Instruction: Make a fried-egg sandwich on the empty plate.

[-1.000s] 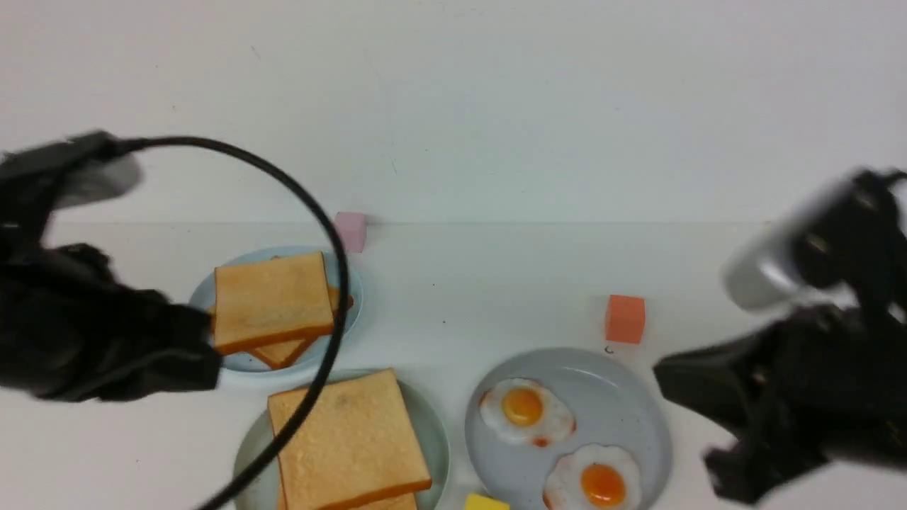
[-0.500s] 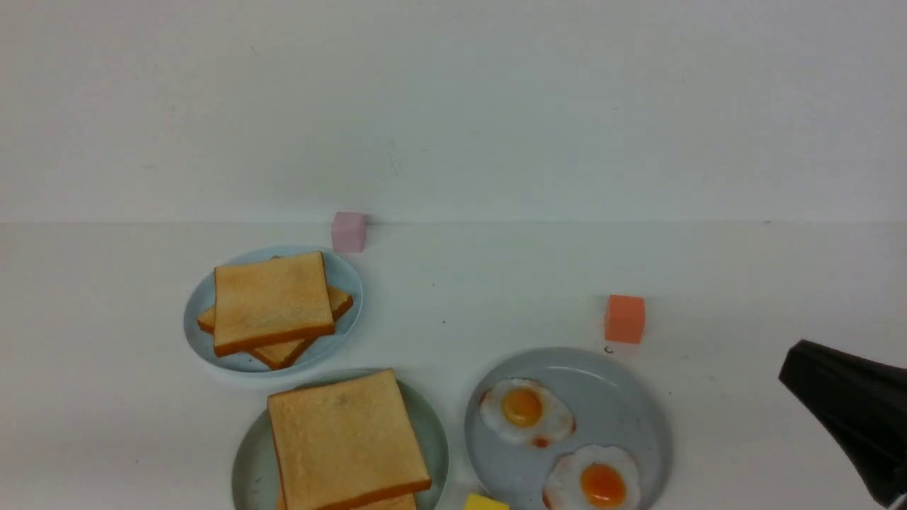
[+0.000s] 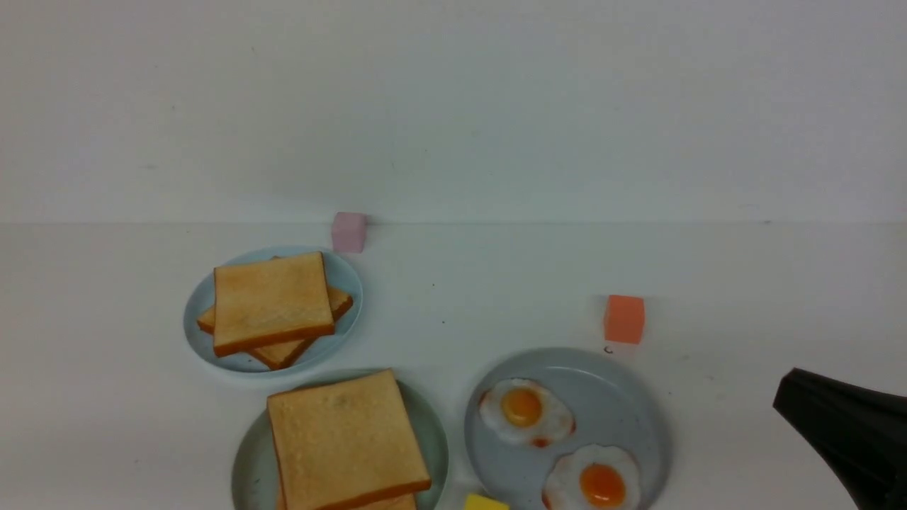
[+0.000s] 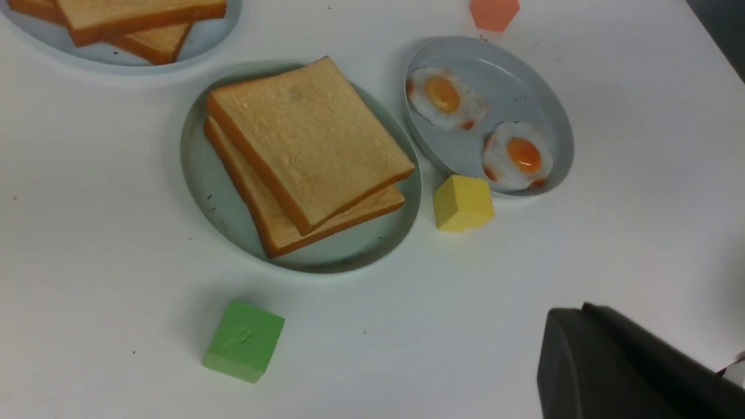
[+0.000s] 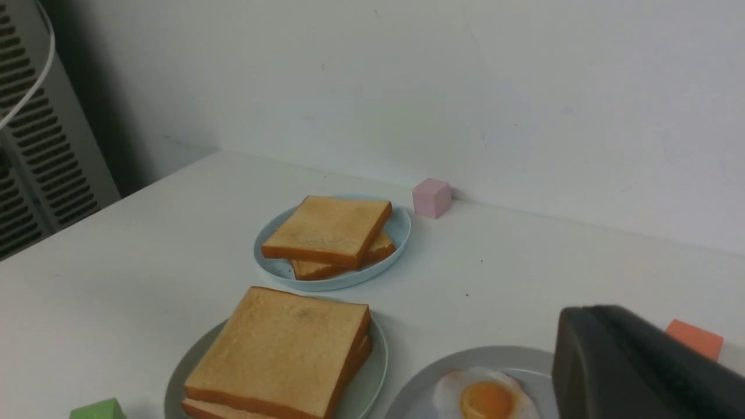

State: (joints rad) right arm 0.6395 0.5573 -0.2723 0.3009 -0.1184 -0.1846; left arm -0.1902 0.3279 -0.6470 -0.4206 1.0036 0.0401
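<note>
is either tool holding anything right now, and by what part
Nothing visibly held: the sandwich lies free on the mint plate, and the right tool is clear of it.

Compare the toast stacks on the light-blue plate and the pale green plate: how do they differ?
The far toast stack sits on the light-blue plate by the pink cube; the near toast stack sits on the pale green plate beside the grey-blue plate. The far stack's slices are twisted, corners poking out; the near stack's lie roughly parallel, only offset. Both have two golden slices with orange-brown crusts; no egg shows between them.
</note>
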